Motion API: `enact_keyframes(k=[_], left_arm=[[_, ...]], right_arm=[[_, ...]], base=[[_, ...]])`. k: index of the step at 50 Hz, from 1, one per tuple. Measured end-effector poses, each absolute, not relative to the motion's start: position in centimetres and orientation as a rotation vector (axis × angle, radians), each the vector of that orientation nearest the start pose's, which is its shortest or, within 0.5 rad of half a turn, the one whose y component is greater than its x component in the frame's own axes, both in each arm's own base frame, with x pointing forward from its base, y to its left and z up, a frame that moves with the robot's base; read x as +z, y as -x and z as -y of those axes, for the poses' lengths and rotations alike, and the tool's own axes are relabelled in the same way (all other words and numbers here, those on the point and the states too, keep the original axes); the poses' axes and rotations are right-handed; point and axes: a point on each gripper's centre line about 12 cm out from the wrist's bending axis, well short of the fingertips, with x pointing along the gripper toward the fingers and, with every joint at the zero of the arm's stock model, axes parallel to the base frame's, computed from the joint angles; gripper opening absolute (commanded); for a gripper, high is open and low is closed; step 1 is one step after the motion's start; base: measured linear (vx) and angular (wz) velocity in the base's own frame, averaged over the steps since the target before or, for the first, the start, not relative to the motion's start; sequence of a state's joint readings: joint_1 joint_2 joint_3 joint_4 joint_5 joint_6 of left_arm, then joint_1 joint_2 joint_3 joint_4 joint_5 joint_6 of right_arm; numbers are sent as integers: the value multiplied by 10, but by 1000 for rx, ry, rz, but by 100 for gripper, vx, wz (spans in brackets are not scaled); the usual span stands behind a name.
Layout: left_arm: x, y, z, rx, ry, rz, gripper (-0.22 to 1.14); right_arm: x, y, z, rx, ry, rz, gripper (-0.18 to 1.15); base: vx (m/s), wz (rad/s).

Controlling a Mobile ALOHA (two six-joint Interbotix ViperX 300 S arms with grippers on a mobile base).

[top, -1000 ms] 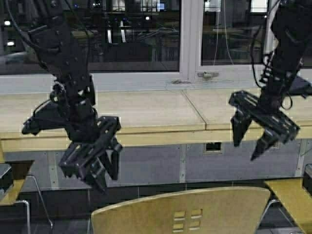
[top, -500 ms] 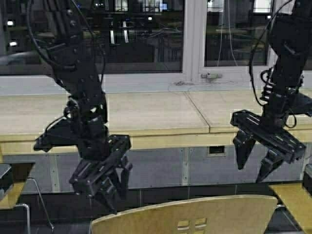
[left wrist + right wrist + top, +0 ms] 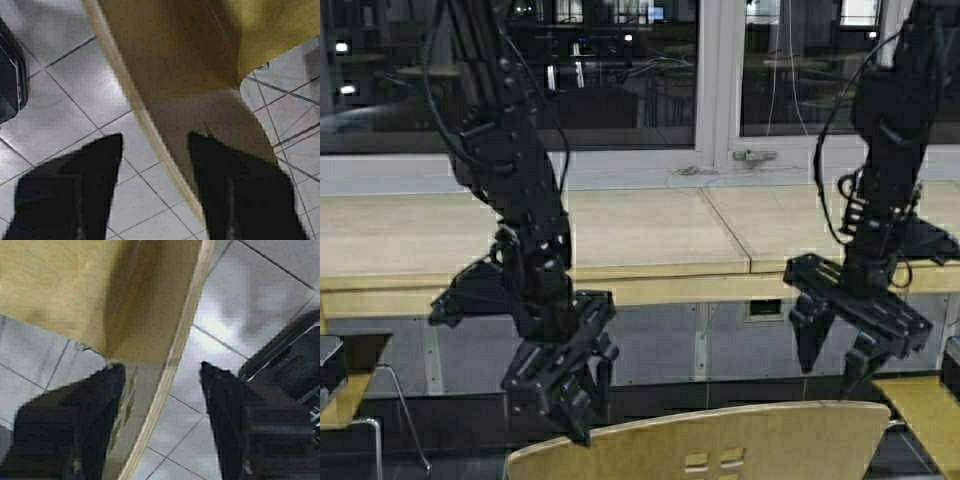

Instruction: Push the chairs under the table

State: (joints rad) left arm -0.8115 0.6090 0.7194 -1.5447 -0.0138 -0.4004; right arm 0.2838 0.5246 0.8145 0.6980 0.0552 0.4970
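Observation:
A yellow-tan chair stands in front of me, its curved backrest with square cut-outs at the bottom of the high view. Beyond it runs the long pale table under the window. My left gripper hangs open just over the backrest's left end. In the left wrist view the chair shows its top edge between the left gripper's dark fingers. My right gripper is open above the backrest's right end. The chair's rim likewise passes between the right gripper's fingers.
Parts of two more tan chairs show at the left edge and the right edge. Grey floor tiles lie below. A dark wheeled base stands close to the right gripper. Dark windows back the table.
Both arms have come down toward the chair's backrest, the left one also moving right. The scene shifted slightly at first, so the robot moved a little.

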Motion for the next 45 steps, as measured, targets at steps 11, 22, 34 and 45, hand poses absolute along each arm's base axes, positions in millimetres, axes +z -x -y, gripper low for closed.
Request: enact_keyframes(k=[11, 22, 34, 45], left_arm=[[-85, -230, 238, 692, 1056, -1317, 82], [-110, -239, 246, 711, 1053, -1317, 82], [-137, -248, 253, 723, 1043, -1305, 76], [-145, -249, 252, 760, 1065, -1296, 22]], right_arm=[[-77, -289, -89, -589, -795, -1360, 85], [-106, -302, -92, -595, -779, -1379, 85], [-134, -306, -93, -589, -738, -1410, 84], [-141, -303, -92, -603, -735, -1421, 40]], base=[[0, 0], [0, 0], [0, 0], [1, 0]])
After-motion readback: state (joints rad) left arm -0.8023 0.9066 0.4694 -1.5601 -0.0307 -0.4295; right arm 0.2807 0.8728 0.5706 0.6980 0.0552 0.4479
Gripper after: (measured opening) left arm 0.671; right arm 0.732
